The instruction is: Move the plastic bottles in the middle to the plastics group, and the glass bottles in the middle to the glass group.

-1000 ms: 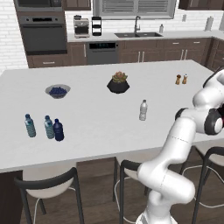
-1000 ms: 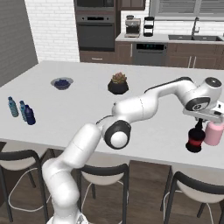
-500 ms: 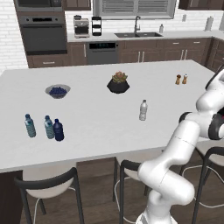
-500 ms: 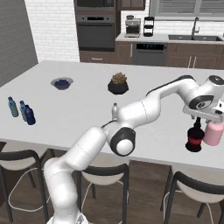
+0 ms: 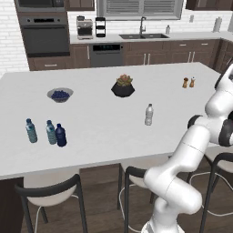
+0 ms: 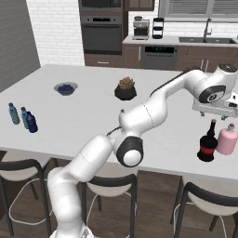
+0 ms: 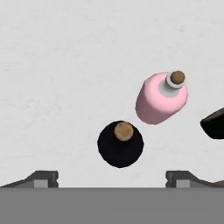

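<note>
My gripper (image 7: 113, 179) hangs open directly over the dark red glass bottle (image 7: 120, 144), with its fingertips (image 7: 41, 179) wide apart and touching nothing. That bottle (image 6: 207, 145) stands upright on the counter's near right corner, right beside the pale pink glass vessel (image 6: 227, 140), and the gripper (image 6: 214, 115) sits just above its neck. Far left on the counter, the dark navy plastic bottle (image 5: 60, 135) stands next to two teal-blue bottles (image 5: 31, 130) (image 5: 51, 132). The clear grey-capped plastic bottle (image 5: 149, 114) stands alone in the middle.
A potted plant in a black pot (image 5: 123, 85) and a bowl of blue fruit (image 5: 60, 94) sit further back on the white island counter (image 5: 100, 132). Salt and pepper shakers (image 5: 188, 83) stand at the back right. Stools line the near edge.
The gripper has moved up from the neck of the dark red bottle, which still stands free beside the pink vessel.
</note>
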Controlling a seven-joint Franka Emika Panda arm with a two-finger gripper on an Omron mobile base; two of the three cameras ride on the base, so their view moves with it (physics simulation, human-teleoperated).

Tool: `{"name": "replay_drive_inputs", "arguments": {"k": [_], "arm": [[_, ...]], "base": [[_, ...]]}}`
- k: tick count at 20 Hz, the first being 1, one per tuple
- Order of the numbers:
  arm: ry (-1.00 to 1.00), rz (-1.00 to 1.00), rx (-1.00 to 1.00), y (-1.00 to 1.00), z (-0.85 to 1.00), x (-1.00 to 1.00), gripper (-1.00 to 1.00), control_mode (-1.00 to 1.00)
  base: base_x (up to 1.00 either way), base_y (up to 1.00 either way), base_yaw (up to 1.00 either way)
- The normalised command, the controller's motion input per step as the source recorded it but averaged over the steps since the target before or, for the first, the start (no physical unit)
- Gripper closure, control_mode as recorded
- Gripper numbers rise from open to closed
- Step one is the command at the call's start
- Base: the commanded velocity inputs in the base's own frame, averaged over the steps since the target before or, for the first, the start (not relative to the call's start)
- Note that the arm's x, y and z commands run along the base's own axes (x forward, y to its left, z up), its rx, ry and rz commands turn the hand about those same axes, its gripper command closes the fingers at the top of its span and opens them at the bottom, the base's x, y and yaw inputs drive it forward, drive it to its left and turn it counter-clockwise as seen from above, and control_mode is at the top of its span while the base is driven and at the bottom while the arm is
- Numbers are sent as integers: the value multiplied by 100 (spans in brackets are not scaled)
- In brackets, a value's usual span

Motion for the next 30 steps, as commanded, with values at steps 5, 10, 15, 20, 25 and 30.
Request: {"name": "replay_drive_inputs", "arguments": {"k": [5, 10, 15, 20, 25, 30], "arm": [[2, 0, -32, 95, -18, -47, -100, -100], [3, -2, -19, 100, -51, -36, -100, -100], [-1, 0, -8, 90, -76, -48, -100, -100], [-13, -6, -8, 91, -72, -58, -100, -100], [-3, -2, -41, 100, -64, -40, -100, -100], [-14, 1, -75, 100, -55, -19, -100, -100]], "base": [[0, 0, 0], [0, 0, 0], [0, 0, 0], [0, 0, 0], [0, 0, 0], [0, 0, 0]]}}
